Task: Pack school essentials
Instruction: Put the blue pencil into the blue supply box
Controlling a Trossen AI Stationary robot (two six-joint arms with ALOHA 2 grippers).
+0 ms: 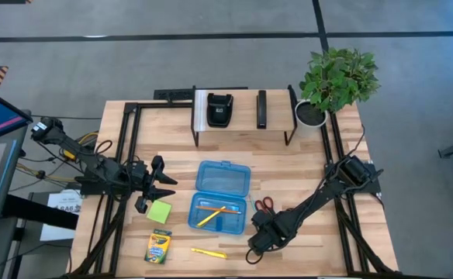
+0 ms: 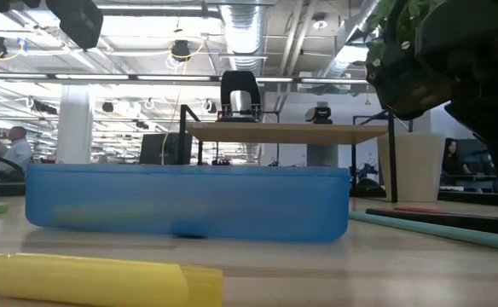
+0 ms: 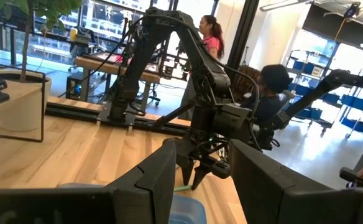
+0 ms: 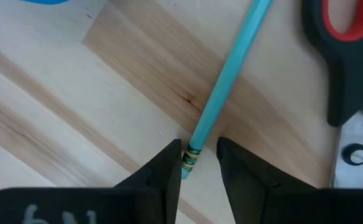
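Observation:
My right gripper [image 1: 256, 246] points down at the table near the red-handled scissors [image 1: 264, 205]. It is open, and in the right wrist view its fingers [image 4: 169, 163] stand on either side of the ferrule end of a teal pencil [image 4: 228, 81] that lies flat on the wood. The scissors [image 4: 346, 56] lie beside it. My left gripper [image 1: 167, 180] hovers open above the green sticky-note pad [image 1: 159, 211]. The open blue case [image 1: 221, 198] holds yellow and orange pencils [image 1: 211, 213]. The crayon box [image 1: 158, 246] and the yellow highlighter [image 1: 209, 253] lie near the table's near edge. My right gripper comes from above with the teal pencil's ferrule end [image 4: 190, 158] between its two fingers. A gap shows on one side of the pencil. I cannot tell whether the other finger touches it. The pencil lies flat on the table.
A black metal rack [image 1: 242, 128] with black devices stands at the far side. A potted plant [image 1: 335, 81] sits in the far right corner. In the low view the highlighter [image 2: 95, 277] lies in front of the case [image 2: 189, 205]. People show in the room beyond.

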